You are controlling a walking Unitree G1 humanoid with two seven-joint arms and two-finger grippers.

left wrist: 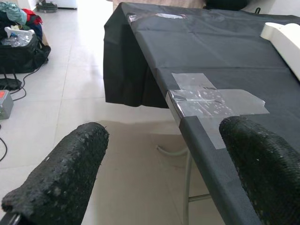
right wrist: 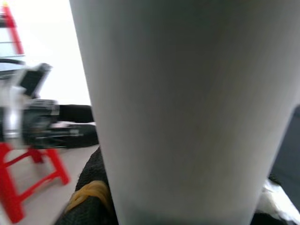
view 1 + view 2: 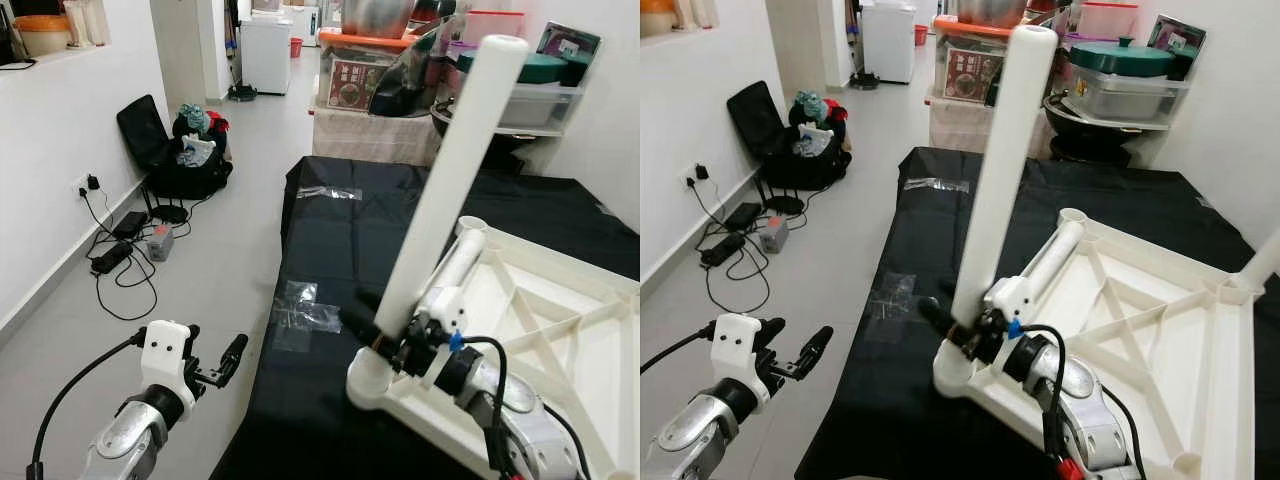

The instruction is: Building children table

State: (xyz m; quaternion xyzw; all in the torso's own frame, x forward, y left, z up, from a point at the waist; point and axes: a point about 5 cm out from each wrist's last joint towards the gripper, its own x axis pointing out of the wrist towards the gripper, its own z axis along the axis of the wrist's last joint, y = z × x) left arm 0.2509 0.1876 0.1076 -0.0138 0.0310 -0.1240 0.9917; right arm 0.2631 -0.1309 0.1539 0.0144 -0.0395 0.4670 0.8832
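An upturned white children's table top (image 3: 560,330) lies on a table covered in black cloth (image 3: 340,230). A long white leg (image 3: 450,170) stands slightly tilted at the top's near left corner socket (image 3: 958,378). My right gripper (image 3: 385,335) is shut on the leg low down, and the leg (image 2: 187,108) is pressed close in the right wrist view. A second white leg (image 3: 1055,250) lies along the top's left rim. Another leg (image 3: 1265,260) rises at the far right corner. My left gripper (image 3: 215,370) hangs open over the floor, left of the table edge (image 1: 197,136).
Clear tape patches (image 3: 305,310) stick to the cloth near the left edge. A black bag with clothes (image 3: 185,150) and cables with adapters (image 3: 120,250) lie on the floor by the left wall. Shelves with pots and boxes (image 3: 400,80) stand behind the table.
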